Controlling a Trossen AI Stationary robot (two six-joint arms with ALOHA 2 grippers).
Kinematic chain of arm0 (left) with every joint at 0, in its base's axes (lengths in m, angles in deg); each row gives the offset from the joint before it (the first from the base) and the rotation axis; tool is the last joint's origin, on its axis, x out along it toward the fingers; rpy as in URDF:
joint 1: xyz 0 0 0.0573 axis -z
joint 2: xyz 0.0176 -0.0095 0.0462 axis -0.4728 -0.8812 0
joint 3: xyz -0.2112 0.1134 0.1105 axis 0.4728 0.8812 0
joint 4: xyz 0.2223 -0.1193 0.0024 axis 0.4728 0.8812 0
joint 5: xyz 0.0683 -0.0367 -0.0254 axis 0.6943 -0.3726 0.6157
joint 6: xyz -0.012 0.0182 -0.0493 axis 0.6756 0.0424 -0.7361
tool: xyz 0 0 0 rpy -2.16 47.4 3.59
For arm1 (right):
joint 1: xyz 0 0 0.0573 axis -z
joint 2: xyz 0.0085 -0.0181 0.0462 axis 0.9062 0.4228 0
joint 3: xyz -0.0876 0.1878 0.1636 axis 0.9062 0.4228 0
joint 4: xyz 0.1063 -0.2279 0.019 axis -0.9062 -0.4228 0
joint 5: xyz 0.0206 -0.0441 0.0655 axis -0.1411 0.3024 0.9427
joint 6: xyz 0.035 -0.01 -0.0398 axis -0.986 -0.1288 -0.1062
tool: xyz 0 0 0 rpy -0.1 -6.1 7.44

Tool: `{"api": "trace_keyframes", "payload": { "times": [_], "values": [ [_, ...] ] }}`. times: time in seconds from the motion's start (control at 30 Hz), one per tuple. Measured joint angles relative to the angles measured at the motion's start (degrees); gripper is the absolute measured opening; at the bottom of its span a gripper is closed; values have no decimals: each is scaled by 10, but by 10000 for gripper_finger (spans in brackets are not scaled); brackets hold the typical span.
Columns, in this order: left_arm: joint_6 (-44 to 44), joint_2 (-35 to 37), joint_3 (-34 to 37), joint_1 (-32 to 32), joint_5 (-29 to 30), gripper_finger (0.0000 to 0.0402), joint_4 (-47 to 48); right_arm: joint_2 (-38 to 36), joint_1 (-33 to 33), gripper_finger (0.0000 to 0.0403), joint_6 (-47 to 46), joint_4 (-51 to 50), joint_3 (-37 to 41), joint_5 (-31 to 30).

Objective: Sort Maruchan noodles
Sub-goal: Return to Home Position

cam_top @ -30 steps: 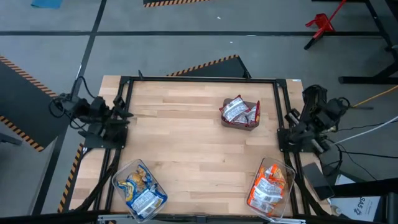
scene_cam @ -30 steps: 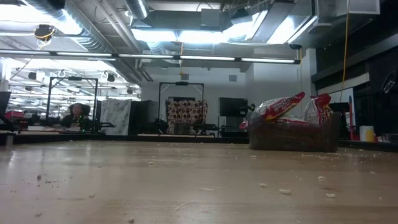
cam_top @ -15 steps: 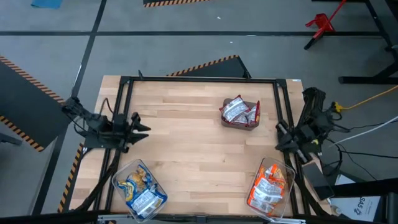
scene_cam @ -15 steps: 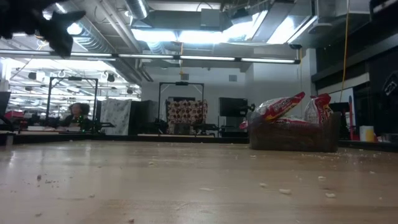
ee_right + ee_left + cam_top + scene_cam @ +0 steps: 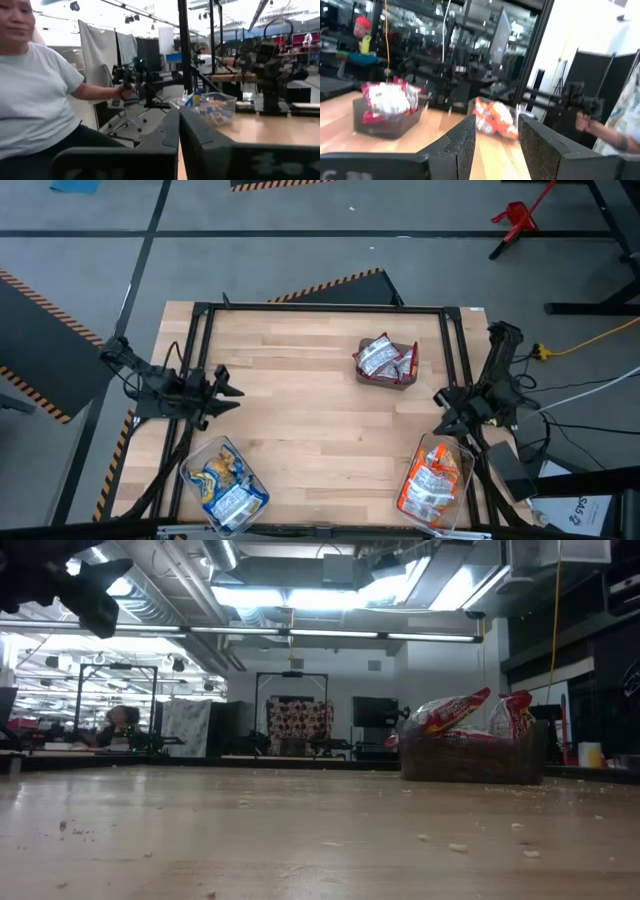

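Note:
The Maruchan noodles lie sorted in three containers. Red-white packets [image 5: 383, 358] fill a dark tray [image 5: 470, 758] at the table's far right, blue-yellow packets [image 5: 223, 482] sit in a clear bin at the near left, and orange packets [image 5: 433, 476] in a clear bin at the near right. My left gripper [image 5: 226, 391] hovers open over the table's left side, above the blue-yellow bin's far side; it also shows in its wrist view [image 5: 496, 140]. My right gripper [image 5: 440, 399] hovers shut at the right side, between tray and orange bin, and in its wrist view [image 5: 178, 134].
A black frame [image 5: 320, 308] runs around the wooden table [image 5: 300, 410]. A person in a white shirt [image 5: 35, 95] sits beyond the near edge, and a person's hand [image 5: 592, 125] shows past the right. Crumbs dot the wood [image 5: 455, 845].
My left gripper has swung from the left edge out over the table, toward the right and slightly near. My right gripper has moved from the right edge inward and toward the near edge, closer to the orange bin. The packets have stayed put.

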Motion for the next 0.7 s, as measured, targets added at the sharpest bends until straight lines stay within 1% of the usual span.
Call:
{"api": "trace_keyframes", "payload": {
  "times": [0.1, 0.17, 0.33, 0.37, 0.4, 0.53, 0.6, 0.7],
  "values": [
    [-4, 0, 0, 0, 1, 141, 29, 0, 14, 1, 6, -9, 0, 2],
    [-17, 0, 0, 0, 14, 141, 46, 0, 24, 1, 7, -22, 0, -6],
    [-33, 0, 0, 0, 52, 141, 95, 0, 59, 1, 5, -67, 0, -72],
    [-31, 0, 0, 0, 53, 141, 94, 0, 67, 1, -1, -77, 0, -74],
    [-30, 0, 0, 0, 55, 141, 94, 0, 76, 1, -7, -87, 0, -67],
    [-28, 0, 0, 0, 58, 141, 94, 2, 108, 1, -19, -98, -1, 23],
    [-12, 0, 0, 0, 60, 141, 94, 2, 123, 1, -18, -99, -1, 30],
    [29, 0, 0, 0, 62, 141, 94, 4, 146, 1, 11, -99, -1, 0]
  ]
}}
